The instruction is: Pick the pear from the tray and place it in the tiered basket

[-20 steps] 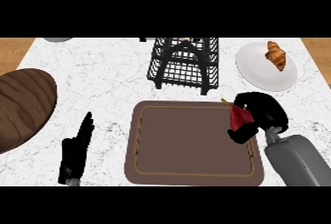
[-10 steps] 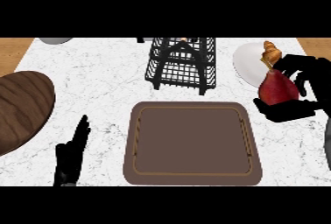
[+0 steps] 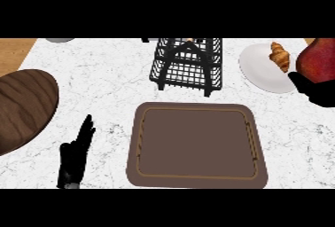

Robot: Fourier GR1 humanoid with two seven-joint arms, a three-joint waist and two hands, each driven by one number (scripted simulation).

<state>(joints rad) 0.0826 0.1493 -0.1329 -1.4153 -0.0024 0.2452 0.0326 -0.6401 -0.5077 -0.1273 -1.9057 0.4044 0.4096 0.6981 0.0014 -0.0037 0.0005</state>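
Black fingers of the right hand (image 3: 317, 91) curl up around the underside of the pear (image 3: 317, 60), which is held off the counter at the view's right edge, near the far right corner. The pear is dark red, and its upper part runs out of the picture, so its long axis cannot be fixed with certainty; it appears roughly upright. It hangs just beside, and partly over, the white plate (image 3: 262, 71), which carries a croissant (image 3: 280, 56).

From the held fruit, the tiered basket (image 3: 188, 64) lies to the left, well apart, standing at the counter's far edge near the middle. The plate sits between hand and basket. The left hand is clearly the one nearer the viewer. Something small shows in the basket's upper tier; what it is cannot be told.

Nearer the front edge, the brown tray (image 3: 196, 148) holds nothing. The left hand (image 3: 75, 155) rests with straight fingers at the front left. A wooden board (image 3: 23, 108) lies at the left edge.
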